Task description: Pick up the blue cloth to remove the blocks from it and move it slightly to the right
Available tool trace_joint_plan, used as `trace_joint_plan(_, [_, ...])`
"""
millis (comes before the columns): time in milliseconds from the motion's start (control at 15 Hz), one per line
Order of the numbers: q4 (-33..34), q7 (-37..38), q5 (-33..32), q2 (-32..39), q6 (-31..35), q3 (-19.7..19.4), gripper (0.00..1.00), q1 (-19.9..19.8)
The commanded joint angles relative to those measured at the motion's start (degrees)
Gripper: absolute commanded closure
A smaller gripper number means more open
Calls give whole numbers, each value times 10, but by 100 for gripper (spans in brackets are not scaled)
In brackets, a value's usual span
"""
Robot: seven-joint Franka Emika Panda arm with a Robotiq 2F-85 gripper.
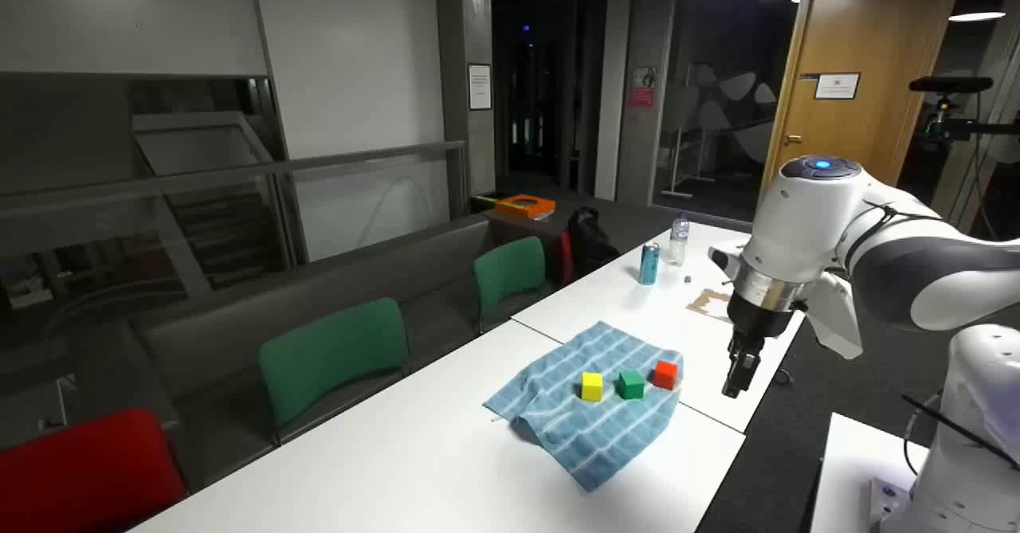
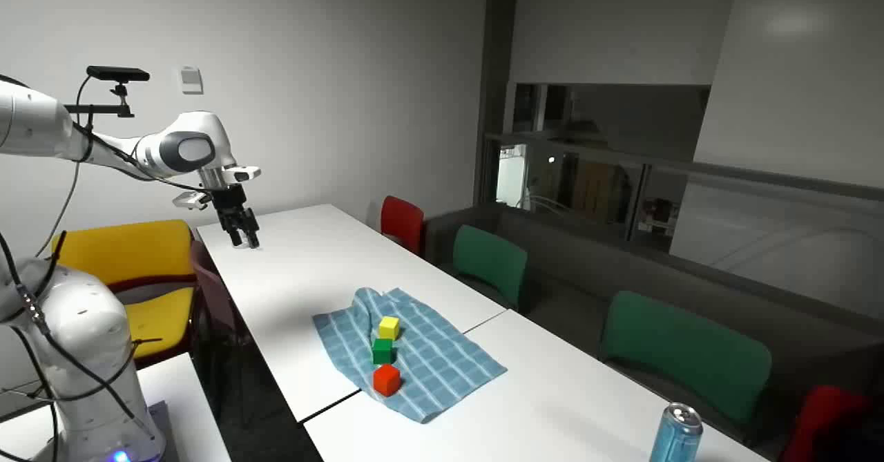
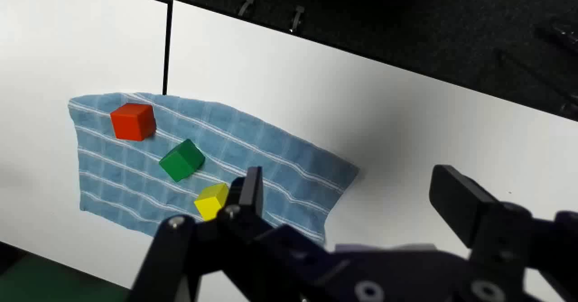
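Robotiq gripper (image 3: 350, 182) spread wide, grasping nothing, above the white table (image 3: 293, 81), apart from the blue checked cloth (image 1: 598, 421), which lies rumpled across the table seam (image 3: 167, 49). Yellow cube (image 1: 591, 386), green cube (image 1: 630, 385) and red cube (image 1: 665, 374) sit on it in a row. Looks like approach, no pick yet. Next probably: go down on a cloth edge, clamp, lift, let cubes tumble off. Both exterior views show one side bunched up; wrist view: gripper covers part of that side and of the yellow cube.

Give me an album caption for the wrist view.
A red block, a green block and a yellow block lie on a blue cloth, with open robot fingers in the foreground.
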Motion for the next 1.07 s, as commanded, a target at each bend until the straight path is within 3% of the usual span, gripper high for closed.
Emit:
trace_joint_plan(0, [1,6,-7,3,-1,-8,0,10])
trace_joint_plan(467, [1,17,-43,11,39,-22,0,-24])
trace_joint_plan(1000, [-6,123,-104,24,125,-40,0,-131])
